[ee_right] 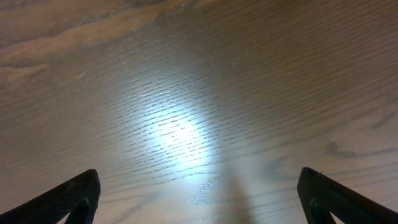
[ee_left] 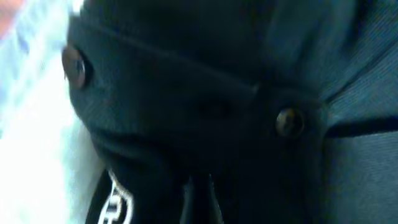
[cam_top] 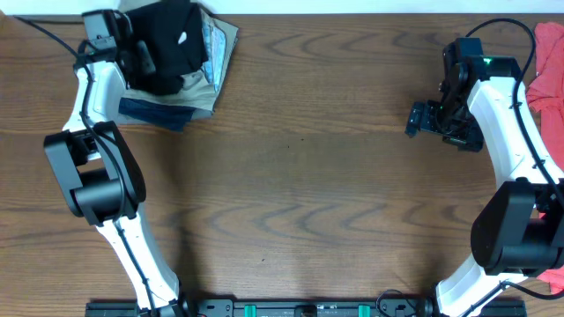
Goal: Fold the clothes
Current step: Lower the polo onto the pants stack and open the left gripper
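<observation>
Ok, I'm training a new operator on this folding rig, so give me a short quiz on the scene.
1. True or false: the right claw hangs open over bare table.
2. The black shirt lies on: A) folded garments, B) bare wood, C) a chair.
3. Fill in: the ___ claw is shut at the shirt.
Key: 1 true; 2 A; 3 left claw.

Nothing reads clearly (white mark (ee_left: 115, 196) on the black shirt (ee_left: 186, 93), perhaps lettering).
</observation>
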You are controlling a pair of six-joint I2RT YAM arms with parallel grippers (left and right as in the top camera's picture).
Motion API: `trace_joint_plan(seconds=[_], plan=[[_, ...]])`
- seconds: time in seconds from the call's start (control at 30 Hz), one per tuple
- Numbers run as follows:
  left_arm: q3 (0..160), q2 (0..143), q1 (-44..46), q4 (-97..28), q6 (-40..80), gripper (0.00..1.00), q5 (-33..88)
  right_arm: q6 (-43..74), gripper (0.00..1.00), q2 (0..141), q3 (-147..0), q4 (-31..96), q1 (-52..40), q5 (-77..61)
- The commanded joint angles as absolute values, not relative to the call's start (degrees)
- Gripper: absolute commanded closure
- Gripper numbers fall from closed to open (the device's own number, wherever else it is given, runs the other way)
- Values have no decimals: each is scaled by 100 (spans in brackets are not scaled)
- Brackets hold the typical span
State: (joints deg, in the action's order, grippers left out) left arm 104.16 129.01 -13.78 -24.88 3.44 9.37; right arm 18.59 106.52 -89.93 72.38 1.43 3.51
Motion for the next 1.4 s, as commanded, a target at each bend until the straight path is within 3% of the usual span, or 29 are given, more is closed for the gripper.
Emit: trace_joint_plan(seconds=[0.0,0.33,0.37,0.5,1.03,1.37], plan=[[10420,12755,-1444,-2836,370,94,941,1793,1,10613,-9006,7242,110,427],[10420,11769,-1350,-3059,375,93,1011,1793,1,10613,-9006,7242,110,427],[10420,11714,-1315,-3135,377,91,1013,1793,1,10613,-9006,7242,110,427],[10414,11730,-1140,-3406,447,69,1197,1793,1,10613,-9006,7242,110,427],[10318,12698,-499,-3531,521,62,1396,1793,1,10613,-9006,7242,110,427],[10331,11813,-499,-4086,526,59,1907,1793,1,10613,-9006,7242,110,427]])
